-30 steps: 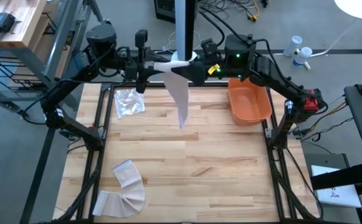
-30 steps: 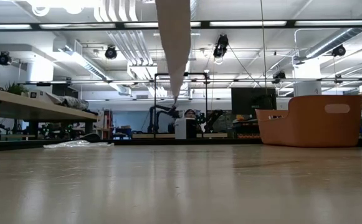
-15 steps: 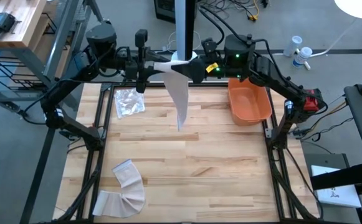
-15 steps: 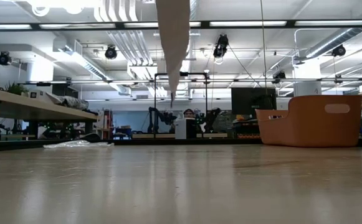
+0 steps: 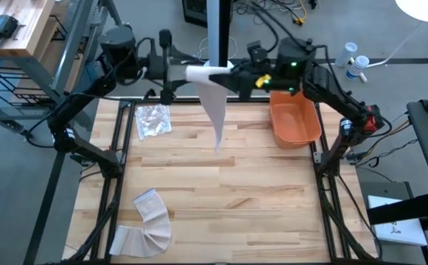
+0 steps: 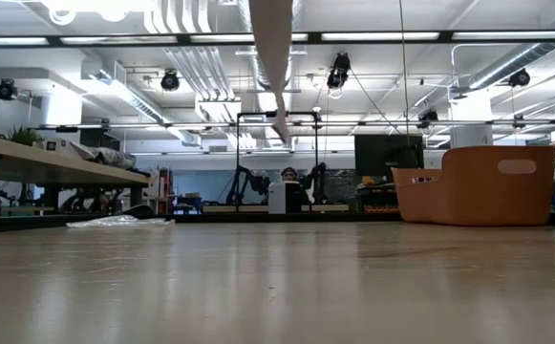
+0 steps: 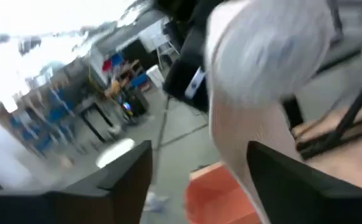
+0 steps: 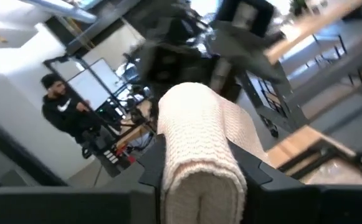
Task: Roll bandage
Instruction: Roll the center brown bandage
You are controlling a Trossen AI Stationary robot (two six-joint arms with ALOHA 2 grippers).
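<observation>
A white bandage roll (image 5: 200,73) is held high above the table's far edge, between my two grippers. Its loose tail (image 5: 216,118) hangs down from it, and the tail's end (image 6: 282,134) is clear of the table. My right gripper (image 5: 232,76) comes from the right and is shut on the roll (image 8: 199,137). My left gripper (image 5: 178,73) stands open at the roll's left end. In the left wrist view the roll (image 7: 265,50) lies beyond that gripper's spread fingers (image 7: 124,177). My right gripper pinches the roll's right end (image 8: 196,177) between its two fingers (image 8: 152,165), one on each side. The fingers are level, come from the table's right and lie along the roll. The roll is lifted clear, with its tail hanging slack below. Whether my left gripper touches the roll, I cannot tell.
An orange bin (image 5: 295,121) stands at the far right. A clear plastic wrapper (image 5: 153,119) lies at the far left. A second bandage strip (image 5: 147,221) lies curved at the near left corner. The table's middle is bare wood.
My left wrist has rolled in place. My right gripper has risen a little with the roll. The hanging tail has turned, and its end has lifted and swung slightly toward the table's right.
</observation>
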